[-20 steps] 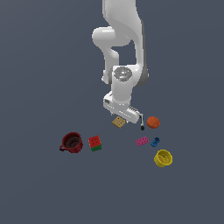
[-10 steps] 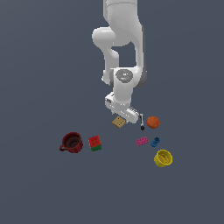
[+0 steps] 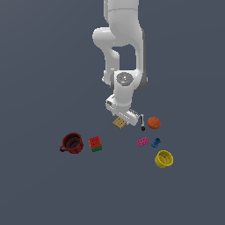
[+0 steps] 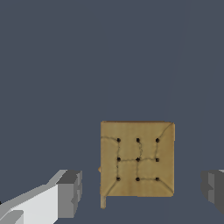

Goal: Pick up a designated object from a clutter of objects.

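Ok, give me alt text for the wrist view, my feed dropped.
A flat tan cracker-like square with nine dark dots lies on a plain grey surface, between the two fingertips of the open gripper, which are apart from it.

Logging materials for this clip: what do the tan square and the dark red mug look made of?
Tan square: looks like a baked cracker or matte wood, with nine dark dots and crack-like lines on its face. Dark red mug: glossy, possibly glazed ceramic or plastic; the render leaves it open.
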`<action>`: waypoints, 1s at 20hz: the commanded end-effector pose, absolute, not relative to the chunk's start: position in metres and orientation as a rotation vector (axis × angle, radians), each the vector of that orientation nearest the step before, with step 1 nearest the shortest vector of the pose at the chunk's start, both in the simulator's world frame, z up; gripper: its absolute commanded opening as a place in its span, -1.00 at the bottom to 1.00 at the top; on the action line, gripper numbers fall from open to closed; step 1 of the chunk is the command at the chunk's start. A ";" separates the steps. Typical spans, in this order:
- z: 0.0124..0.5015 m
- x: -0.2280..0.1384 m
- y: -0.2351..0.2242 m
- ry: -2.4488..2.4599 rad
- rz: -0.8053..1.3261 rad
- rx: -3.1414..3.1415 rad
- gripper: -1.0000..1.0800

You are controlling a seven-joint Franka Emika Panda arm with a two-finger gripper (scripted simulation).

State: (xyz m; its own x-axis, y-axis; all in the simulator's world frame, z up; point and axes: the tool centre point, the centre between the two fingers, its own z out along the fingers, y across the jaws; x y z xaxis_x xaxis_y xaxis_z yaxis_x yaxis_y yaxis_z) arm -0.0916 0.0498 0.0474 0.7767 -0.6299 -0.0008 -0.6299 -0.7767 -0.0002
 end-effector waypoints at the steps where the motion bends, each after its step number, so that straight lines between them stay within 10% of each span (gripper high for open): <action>1: 0.037 -0.092 0.050 1.051 0.002 -2.960 0.92; 12: 0.011 -0.092 0.050 1.054 0.001 -2.959 0.92; 13: 0.011 -0.092 0.050 1.054 0.001 -2.959 -1.00; 20: 0.011 -0.092 0.050 1.054 0.001 -2.959 -1.00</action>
State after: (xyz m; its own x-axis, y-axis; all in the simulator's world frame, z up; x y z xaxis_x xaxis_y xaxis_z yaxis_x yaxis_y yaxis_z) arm -0.0916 0.0504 0.0114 0.7752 -0.6317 -0.0001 -0.6317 -0.7752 -0.0013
